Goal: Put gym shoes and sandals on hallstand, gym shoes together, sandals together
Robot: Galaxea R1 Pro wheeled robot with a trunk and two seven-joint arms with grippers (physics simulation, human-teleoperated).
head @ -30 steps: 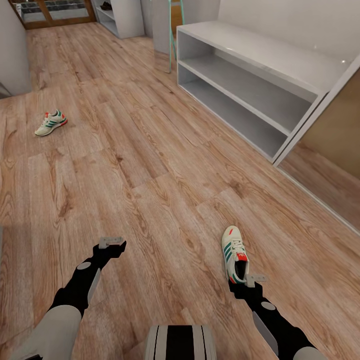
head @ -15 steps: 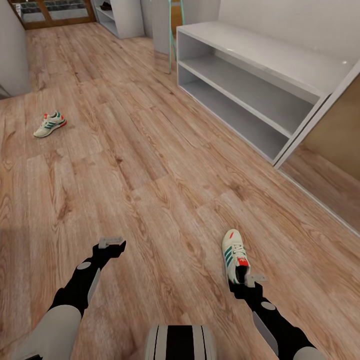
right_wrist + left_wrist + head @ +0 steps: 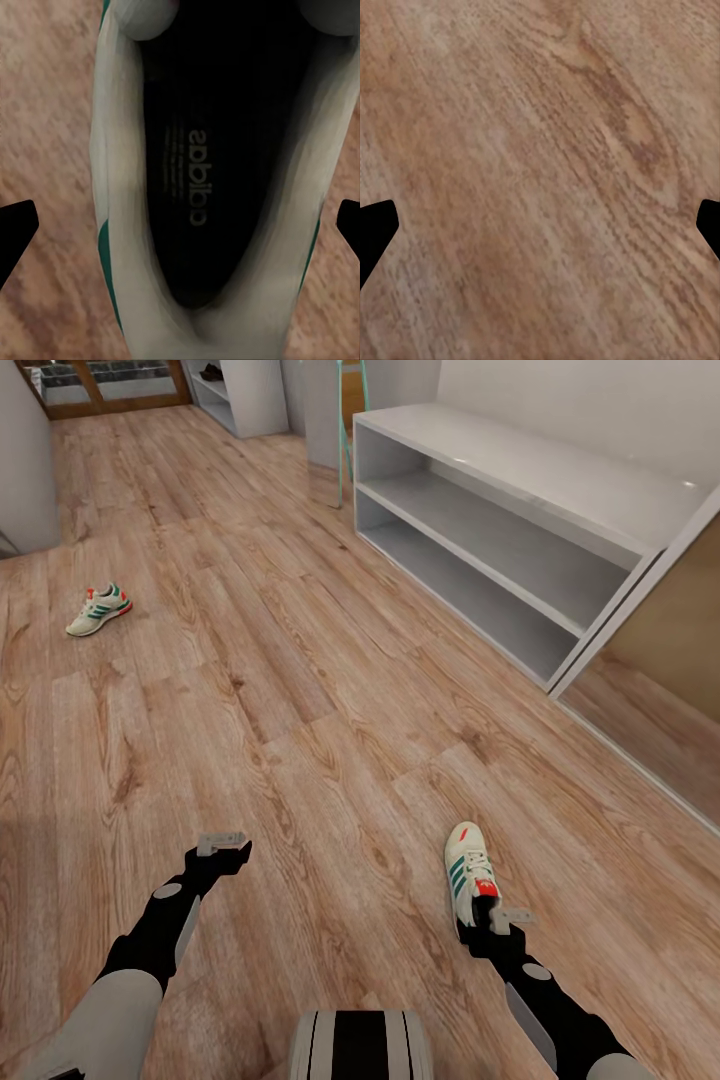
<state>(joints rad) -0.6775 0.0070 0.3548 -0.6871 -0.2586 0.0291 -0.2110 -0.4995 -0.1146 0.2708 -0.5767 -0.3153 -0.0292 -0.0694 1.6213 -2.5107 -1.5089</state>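
**floorwatcher:** Head view, going left to right: far gym shoe (image 3: 98,609) sits way off on the corridor floor (image 3: 300,690), upper left, well apart from both arms. Then the left gripper (image 3: 222,847) hangs over bare planks with nothing under it. In the left wrist view its fingertips (image 3: 376,232) sit at opposite edges with just wood grain between them, so it's spread wide and empty. Next is the near gym shoe (image 3: 470,875), with the right gripper (image 3: 503,918) right above its heel end. The hallstand (image 3: 520,470) is off to the upper right, shelves bare from what I can see. No sandals anywhere in these shots.

**rackhead:** So the right arm takes it, obviously. How's the shoe lying?

**floorwatcher:** Long axis runs pretty much straight away from the robot, toe pointing forward, heel toward the claw. In the right wrist view the shoe opening (image 3: 206,172) is dead centre, insole print readable, and the right fingertips (image 3: 15,232) are out past both side walls of the shoe. So that claw is wide too, straddling the shoe across its width, not gripping yet.

**rackhead:** Then it's basically lined up?

**floorwatcher:** My guess is yes: go straight down and pinch across the heel collar. Can't tell how high it's hovering, though.
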